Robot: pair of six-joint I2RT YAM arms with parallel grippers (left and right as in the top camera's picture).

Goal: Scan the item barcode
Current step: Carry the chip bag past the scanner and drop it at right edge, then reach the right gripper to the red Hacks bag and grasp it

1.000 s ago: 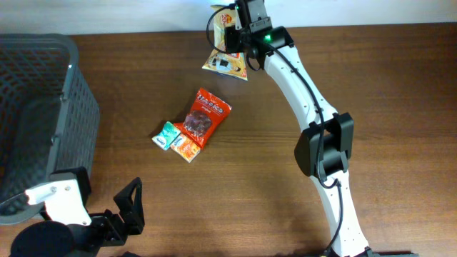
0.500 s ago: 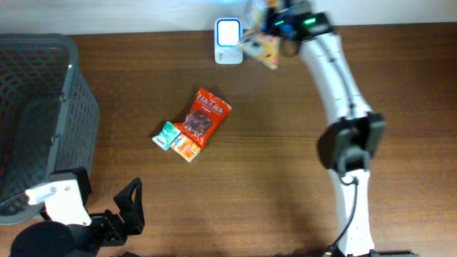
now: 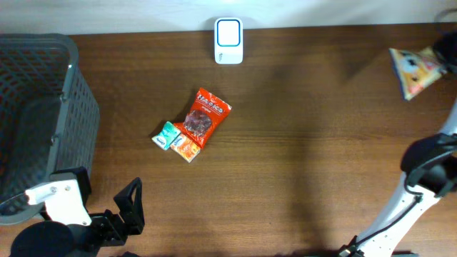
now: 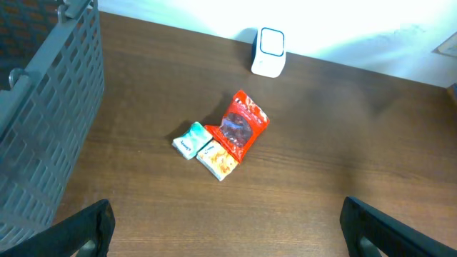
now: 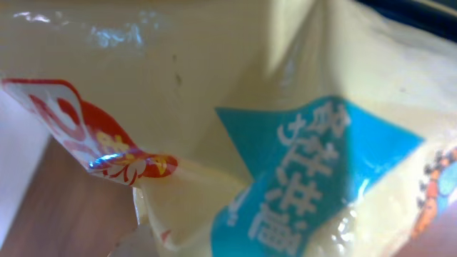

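The item, a pale yellow snack bag (image 3: 414, 70) with blue and red print, hangs at the far right edge of the overhead view, and my right gripper (image 3: 441, 58) is shut on it. In the right wrist view the snack bag (image 5: 285, 143) fills the frame and hides the fingers. The white barcode scanner (image 3: 228, 41) stands at the table's back centre, well left of the bag, and the scanner (image 4: 270, 53) also shows in the left wrist view. My left gripper (image 3: 132, 207) waits open at the front left, fingertips (image 4: 89, 228) wide apart over bare wood.
A red packet (image 3: 206, 118), a green packet (image 3: 166, 135) and an orange packet (image 3: 186, 148) lie together mid-table. A dark mesh basket (image 3: 71, 93) takes up the left side. The right arm's links (image 3: 421, 178) rise along the right edge.
The right arm has swung with the snack bag from the scanner at the back centre to the far right edge, uncovering the scanner. The left arm has stayed still.
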